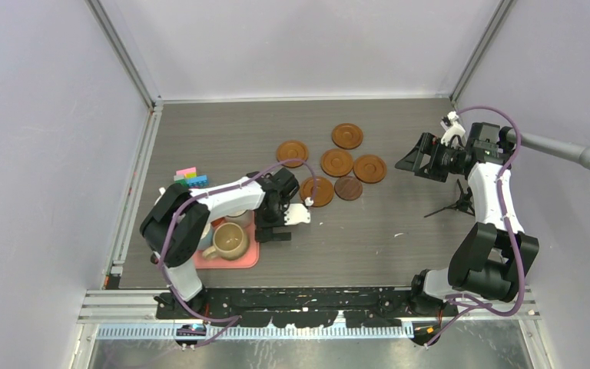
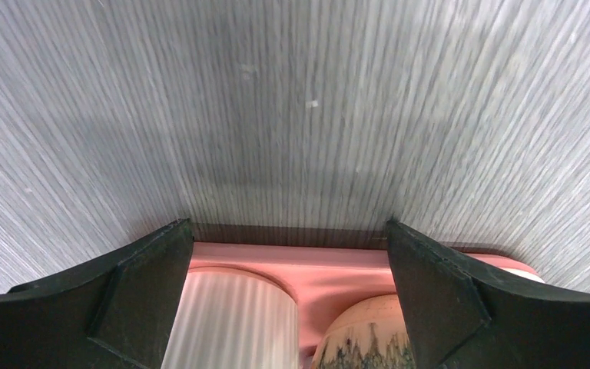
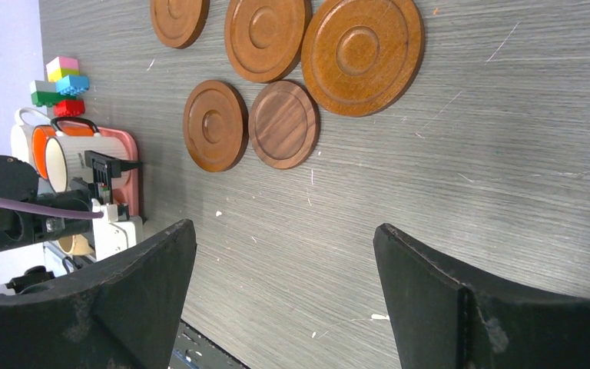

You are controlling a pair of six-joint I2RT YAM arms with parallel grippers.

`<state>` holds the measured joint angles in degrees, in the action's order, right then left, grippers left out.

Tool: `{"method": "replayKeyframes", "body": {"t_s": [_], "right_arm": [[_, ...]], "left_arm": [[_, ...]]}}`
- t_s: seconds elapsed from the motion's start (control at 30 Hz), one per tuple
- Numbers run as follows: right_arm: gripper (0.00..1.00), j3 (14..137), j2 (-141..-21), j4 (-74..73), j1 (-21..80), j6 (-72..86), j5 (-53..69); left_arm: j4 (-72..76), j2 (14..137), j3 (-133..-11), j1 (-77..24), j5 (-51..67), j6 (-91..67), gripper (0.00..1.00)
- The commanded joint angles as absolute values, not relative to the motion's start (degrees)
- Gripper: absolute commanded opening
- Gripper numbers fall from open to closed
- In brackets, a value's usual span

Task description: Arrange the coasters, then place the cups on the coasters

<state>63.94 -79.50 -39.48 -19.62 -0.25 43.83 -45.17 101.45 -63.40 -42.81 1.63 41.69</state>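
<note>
Robot lab cell
Around the grey wood-grain tabletop (image 1: 399,246) stand pale lilac wall panels (image 1: 307,46) and silver aluminium posts (image 1: 125,54).

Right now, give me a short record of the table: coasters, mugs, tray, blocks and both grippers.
coasters: six, loosely clustered mid-table, none carrying a mug
dark coaster: at the cluster's near edge
tray: pink, left of the coasters
mugs: crowded on the tray, partly hidden by the left arm
tan mug: upright, near side of the tray
blocks: stacked behind the tray
left gripper: open, empty, over the tray's edge
right gripper: open, empty, right of the coasters
</note>
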Motion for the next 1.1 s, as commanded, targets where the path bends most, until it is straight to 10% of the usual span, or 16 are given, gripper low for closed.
{"method": "replayKeyframes", "body": {"t_s": [0.0, 0.47, 1.07], "right_arm": [[0.9, 63.74, -79.01, -38.41, -19.92, -0.04, 45.09], [0.9, 63.12, -78.77, -38.62, -18.59, -0.54, 43.5], [0.89, 80.88, -94.14, -40.57, -0.49, -4.57, 23.9]], "left_arm": [[-53.57, 100.81, -56.22, -39.7, -8.87, 48.0, 1.0], [-54.97, 95.96, -56.62, -35.35, -4.89, 50.48, 1.0], [-47.26, 100.67, -87.92, -34.84, 12.57, 23.92, 0.99]]}}
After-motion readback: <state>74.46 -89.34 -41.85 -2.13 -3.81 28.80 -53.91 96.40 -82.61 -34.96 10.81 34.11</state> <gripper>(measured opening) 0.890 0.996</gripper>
